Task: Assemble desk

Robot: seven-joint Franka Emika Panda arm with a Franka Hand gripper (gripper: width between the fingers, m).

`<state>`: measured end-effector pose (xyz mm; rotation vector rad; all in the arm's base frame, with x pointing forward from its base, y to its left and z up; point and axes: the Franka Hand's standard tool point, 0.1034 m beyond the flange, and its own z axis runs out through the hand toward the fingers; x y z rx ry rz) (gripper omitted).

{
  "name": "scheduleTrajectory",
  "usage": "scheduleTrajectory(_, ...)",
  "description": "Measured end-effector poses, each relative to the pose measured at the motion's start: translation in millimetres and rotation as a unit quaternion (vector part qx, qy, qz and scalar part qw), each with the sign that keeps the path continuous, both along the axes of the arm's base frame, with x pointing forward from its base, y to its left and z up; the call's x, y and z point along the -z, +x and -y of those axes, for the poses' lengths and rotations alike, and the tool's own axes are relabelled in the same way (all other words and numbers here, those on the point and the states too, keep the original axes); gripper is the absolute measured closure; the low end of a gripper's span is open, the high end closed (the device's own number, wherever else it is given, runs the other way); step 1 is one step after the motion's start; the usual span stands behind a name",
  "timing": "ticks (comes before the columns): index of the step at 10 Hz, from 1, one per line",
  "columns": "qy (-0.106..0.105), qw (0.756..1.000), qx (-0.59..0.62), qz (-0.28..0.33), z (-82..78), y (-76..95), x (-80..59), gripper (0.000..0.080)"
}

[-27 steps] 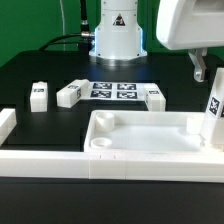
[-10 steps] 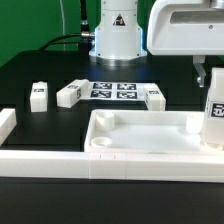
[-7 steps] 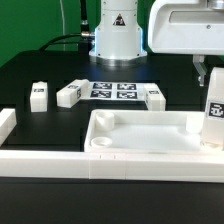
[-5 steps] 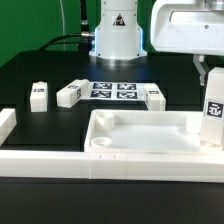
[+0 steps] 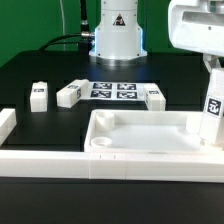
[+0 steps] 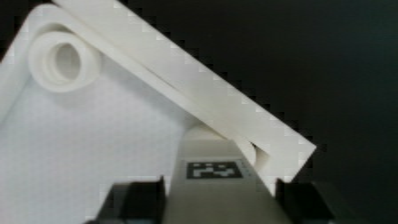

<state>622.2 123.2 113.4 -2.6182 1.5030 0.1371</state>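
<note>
leg-fitting step: end effector (image 5: 212, 72) pinching a tilted leg (image 5: 212, 108) over the desk tray's (image 5: 150, 135) corner at the exterior view's right; next, likely let go of it, turn back and grip it again to screw it in.

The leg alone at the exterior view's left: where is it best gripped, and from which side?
Probably the leftmost leg across its flat opposite side faces, coming from above: it sits alone, so the jaws have room either side.
</note>
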Motion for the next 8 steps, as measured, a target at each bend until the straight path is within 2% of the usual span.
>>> scheduleTrajectory(3,0.005,1.000,0.019,-0.003,-3.0,-0.2,0.0,0.0495)
scheduleTrajectory(4,0.005,1.000,-0.005,0.000,-2.9,-0.4,0.1,0.0318)
scheduleTrajectory(5,0.004,1.000,-0.029,0.000,-4.6,-0.3,-0.8,0.0188)
scheduleTrajectory(6,0.007,1.000,-0.027,0.000,-5.6,-0.3,-0.9,0.0160)
scheduleTrajectory(8,0.008,0.993,-0.118,0.014,-5.5,-0.3,-0.9,0.0151)
